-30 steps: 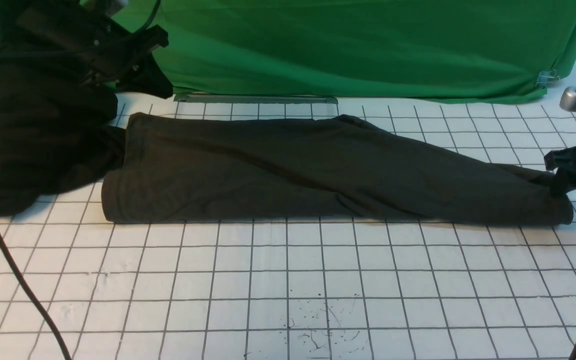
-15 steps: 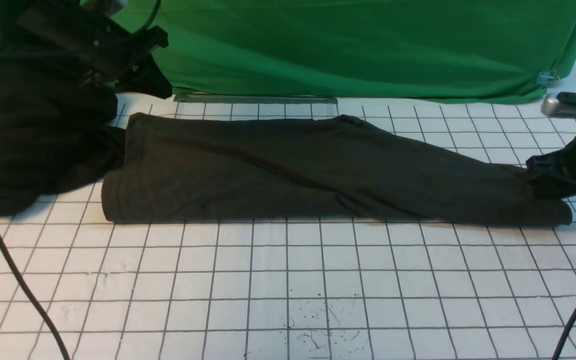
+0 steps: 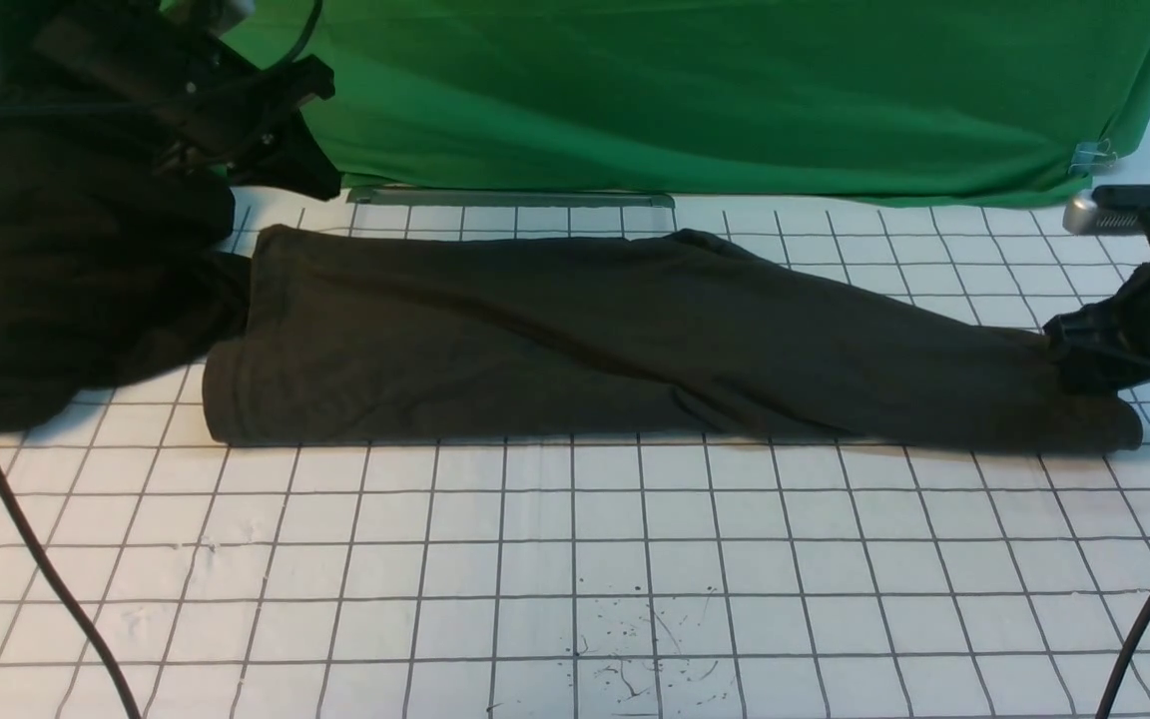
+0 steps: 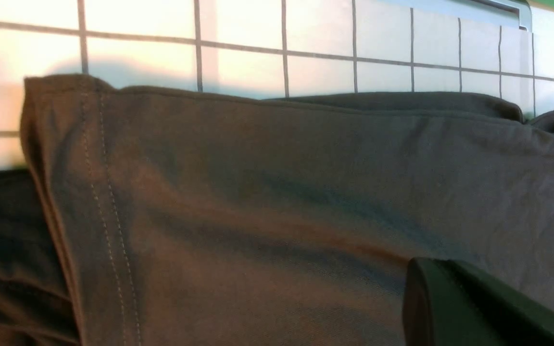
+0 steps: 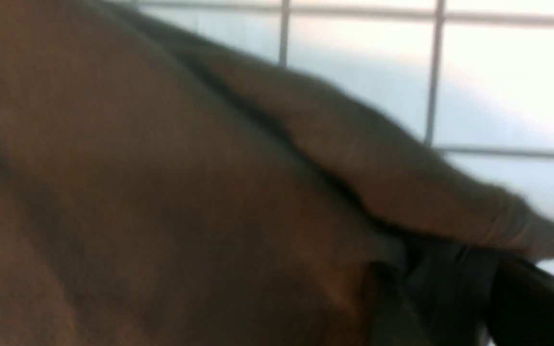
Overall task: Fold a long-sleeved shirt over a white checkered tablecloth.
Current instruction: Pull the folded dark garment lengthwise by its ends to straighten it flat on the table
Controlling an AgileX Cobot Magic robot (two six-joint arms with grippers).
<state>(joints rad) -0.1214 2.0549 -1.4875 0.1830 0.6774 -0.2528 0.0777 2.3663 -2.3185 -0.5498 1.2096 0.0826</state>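
Shirt (image 3: 635,340) lies on the tablecloth (image 3: 575,559) as one long band, running left to right across the far half of the counter. Dark charcoal-olive jersey, smooth on the left with a rounded fold along the near edge, narrowing and creasing toward the right end. No print or label showing from the front. Left wrist view gives a close look at a hem (image 4: 99,206) with double stitching, layers stacked, grid lines behind.

Left tool (image 3: 310,100) is up at the far left, clenched, above the black heap (image 3: 66,260) that touches the shirt's left end; can't tell if it pinches anything.

Right tool (image 3: 1074,355) sits on the shirt's right end, touching it. Right wrist view is blurred: a lip of cloth lies over one dark finger (image 5: 450,293), can't tell whether it's clamped or loose.

Green cloth (image 3: 735,90) hangs along the back edge
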